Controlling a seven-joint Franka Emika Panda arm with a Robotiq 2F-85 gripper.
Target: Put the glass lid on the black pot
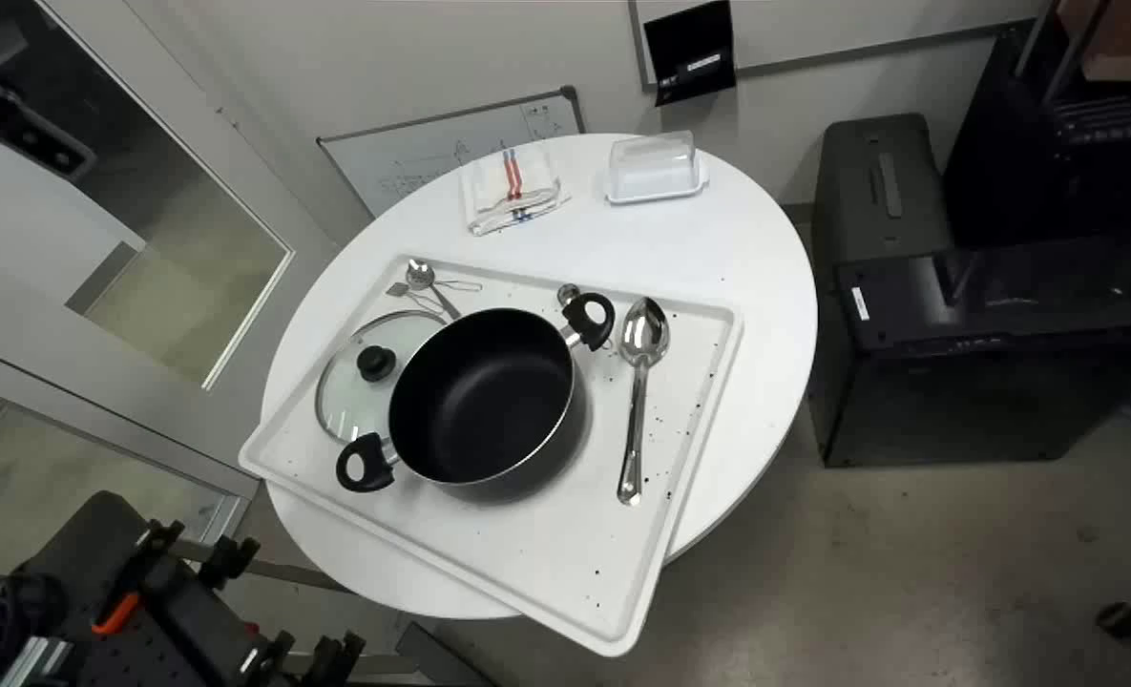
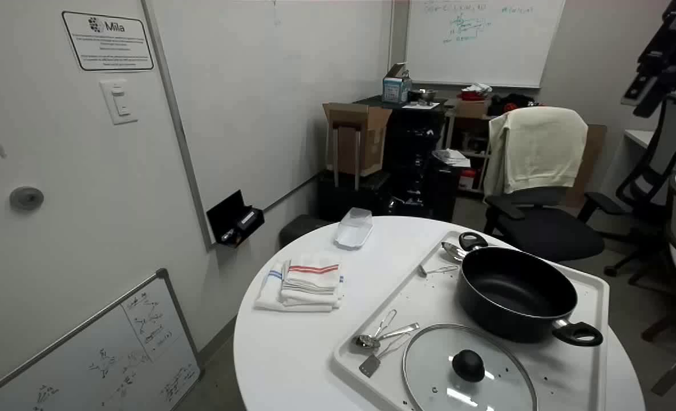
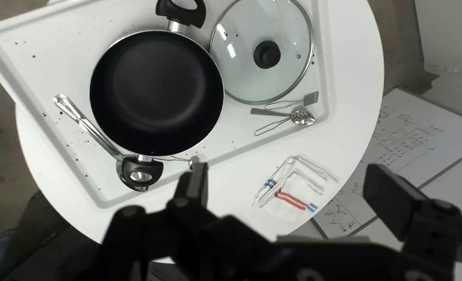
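Observation:
The glass lid (image 1: 353,396) lies flat with its black knob up on the white tray. It also shows in an exterior view (image 2: 468,366) and in the wrist view (image 3: 267,55). The black pot (image 1: 484,396) stands upright and uncovered beside it on the tray; it shows in an exterior view (image 2: 517,291) and the wrist view (image 3: 156,93) too. My gripper (image 3: 287,169) is open and empty, high above the table. In both exterior views only part of it shows, at an upper corner (image 1: 54,148) (image 2: 643,85), away from lid and pot.
The tray (image 1: 536,582) sits on a round white table (image 1: 746,248). A large silver spoon (image 1: 637,410) lies beside the pot, and several small utensils (image 3: 299,114) lie near the lid. A folded towel (image 2: 313,279) and a clear-covered dish (image 1: 656,167) stand behind the tray.

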